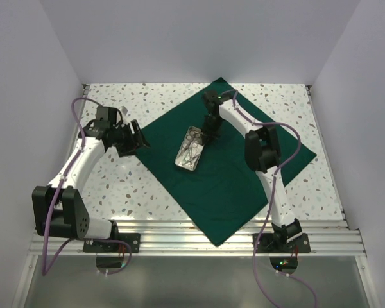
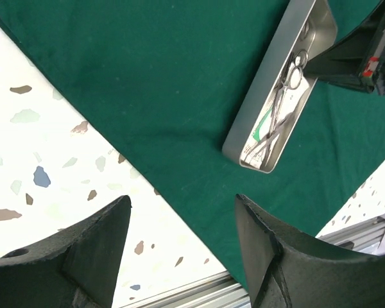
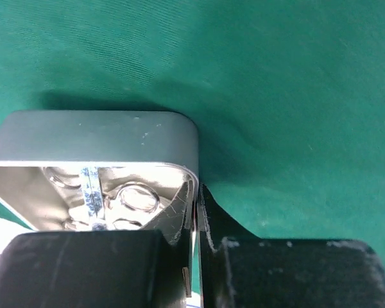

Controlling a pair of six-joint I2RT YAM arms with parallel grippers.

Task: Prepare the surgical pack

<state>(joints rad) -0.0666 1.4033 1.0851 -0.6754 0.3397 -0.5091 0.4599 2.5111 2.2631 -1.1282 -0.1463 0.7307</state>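
The dark green drape (image 1: 231,186) lies spread flat as a diamond on the speckled table. Near its middle sits a small steel tray (image 1: 182,147) holding silver instruments (image 1: 191,149). My right gripper (image 1: 209,132) is at the tray's far end. In the right wrist view it (image 3: 197,192) is shut on the tray's side wall (image 3: 96,138), one finger inside, one outside, with scissor rings (image 3: 138,197) beside it. My left gripper (image 1: 140,142) hovers open over the drape's left edge (image 2: 147,83), holding nothing. The left wrist view shows the tray (image 2: 263,90) and instruments (image 2: 283,102) ahead.
The speckled tabletop (image 1: 115,186) runs to white walls on three sides. An aluminium rail (image 1: 199,234) lines the near edge, and the drape's near corner overhangs it. The right arm's purple cable (image 1: 289,138) loops above the drape's right side.
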